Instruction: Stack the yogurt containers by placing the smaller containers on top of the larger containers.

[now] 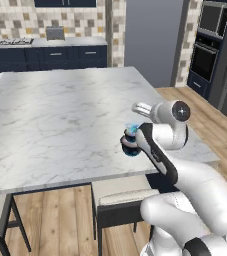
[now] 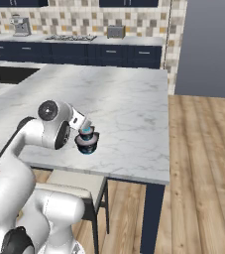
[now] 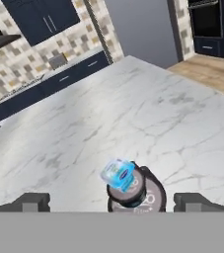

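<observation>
Stool, marble island, navy cabinets

A white marble tabletop spans the room's middle. A stool with a pale seat is tucked under its near edge. Beyond its far edge run navy cabinets carrying a toaster. A dark wall oven stands off its right corner.

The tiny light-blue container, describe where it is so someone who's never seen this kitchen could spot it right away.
Find the big white marble island counter in the middle of the kitchen, then its near edge by the robot's open gripper. There a stack of yogurt cups stands: a wide dark cup at the bottom, a smaller dark cup on it. The tiny light-blue container sits tilted on top, the only bright, pale piece.
</observation>
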### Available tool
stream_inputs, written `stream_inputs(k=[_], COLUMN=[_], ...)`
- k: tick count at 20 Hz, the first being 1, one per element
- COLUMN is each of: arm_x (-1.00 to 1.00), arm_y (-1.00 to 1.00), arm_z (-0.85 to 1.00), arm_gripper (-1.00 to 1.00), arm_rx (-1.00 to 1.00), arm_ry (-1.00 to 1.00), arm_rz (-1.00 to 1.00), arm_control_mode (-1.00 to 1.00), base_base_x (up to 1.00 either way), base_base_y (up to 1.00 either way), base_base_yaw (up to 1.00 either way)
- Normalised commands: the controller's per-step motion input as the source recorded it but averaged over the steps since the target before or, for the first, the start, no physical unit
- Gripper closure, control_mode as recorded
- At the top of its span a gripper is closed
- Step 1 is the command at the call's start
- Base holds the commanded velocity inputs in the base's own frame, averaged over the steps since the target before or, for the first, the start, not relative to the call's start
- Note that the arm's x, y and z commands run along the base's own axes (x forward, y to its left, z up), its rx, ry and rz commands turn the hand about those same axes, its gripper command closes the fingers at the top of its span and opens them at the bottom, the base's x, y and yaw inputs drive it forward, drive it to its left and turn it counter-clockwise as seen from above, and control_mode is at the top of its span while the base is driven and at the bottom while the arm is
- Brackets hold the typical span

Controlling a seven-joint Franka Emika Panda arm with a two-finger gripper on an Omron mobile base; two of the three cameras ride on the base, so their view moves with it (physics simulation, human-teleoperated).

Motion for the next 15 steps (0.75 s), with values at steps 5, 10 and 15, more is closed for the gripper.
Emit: stream_inputs(k=[5, 10, 15], arm_x=[-1.00, -1.00, -1.00], arm_y=[-0.02, -0.02, -0.02], arm_z=[0.66, 0.41, 0.31], arm_gripper=[-1.00, -1.00, -1.00], arm_rx=[0.00, 0.00, 0.00], arm_ry=[-0.05, -0.03, 0.01], arm_rz=[-0.04, -0.03, 0.00], arm_control_mode=[-1.00, -1.00, -1.00], base_base_x=[0.00, 0.00, 0.00], base_base_y=[0.00, 0.00, 0.00], base_base_yaw=[0.00, 0.00, 0.00])
